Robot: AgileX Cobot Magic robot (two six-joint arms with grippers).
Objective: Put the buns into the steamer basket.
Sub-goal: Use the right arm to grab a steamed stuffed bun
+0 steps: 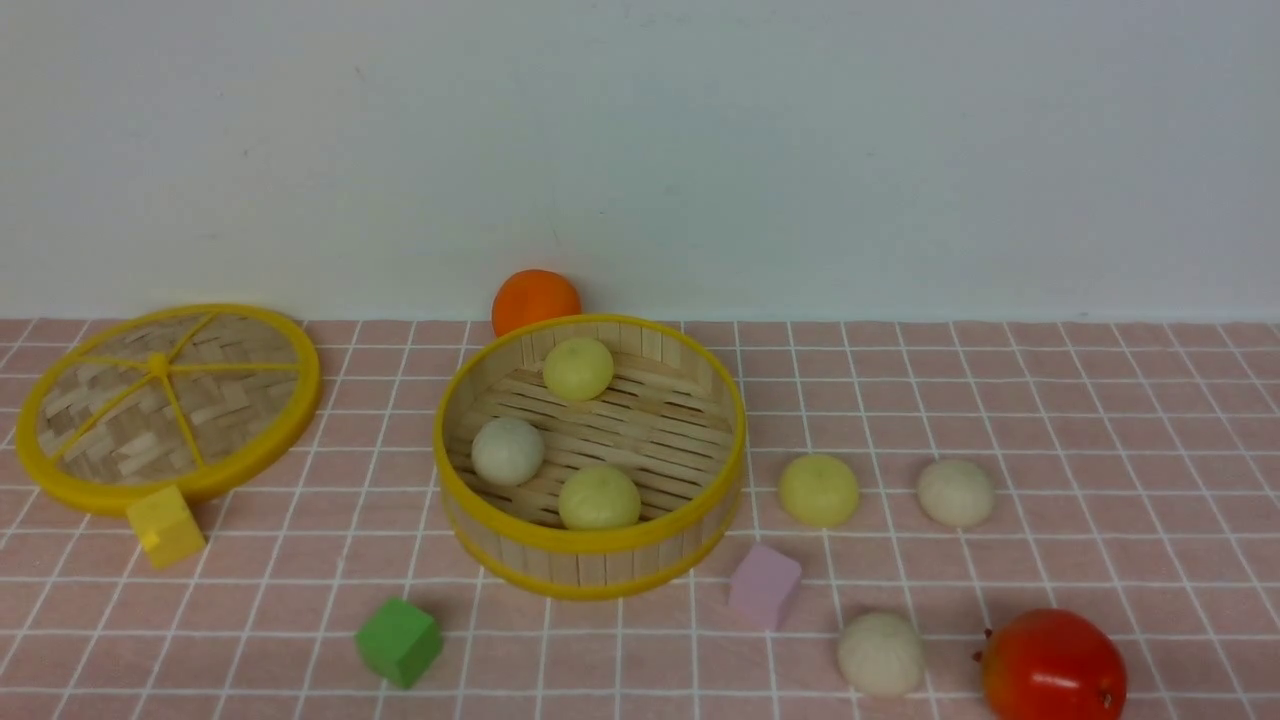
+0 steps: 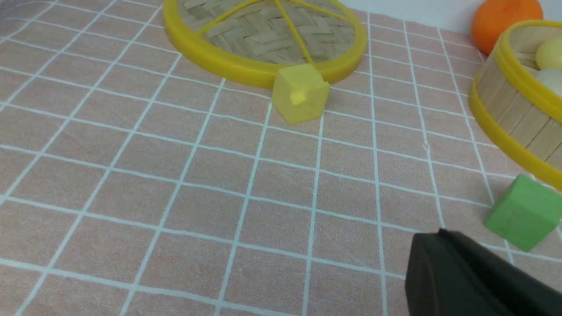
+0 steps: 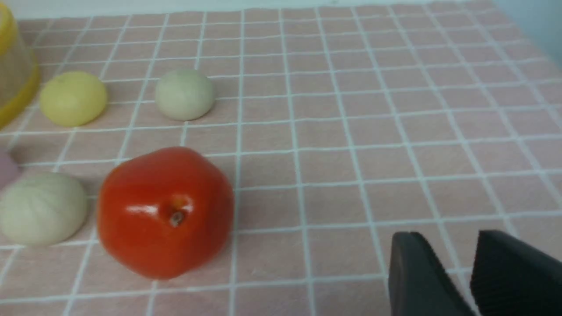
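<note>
The steamer basket stands mid-table with three buns inside: pale yellow, off-white and pale yellow. Three buns lie on the cloth to its right: pale yellow, off-white and off-white. Neither gripper shows in the front view. My left gripper is shut and empty, low over the cloth near the green cube. My right gripper is open by a narrow gap and empty, right of the red fruit; the three loose buns, such as the nearest off-white one, lie beyond it.
The flat woven lid lies at the left, with a yellow cube at its front edge. A green cube and a lilac cube lie before the basket. An orange sits behind it, the red fruit front right.
</note>
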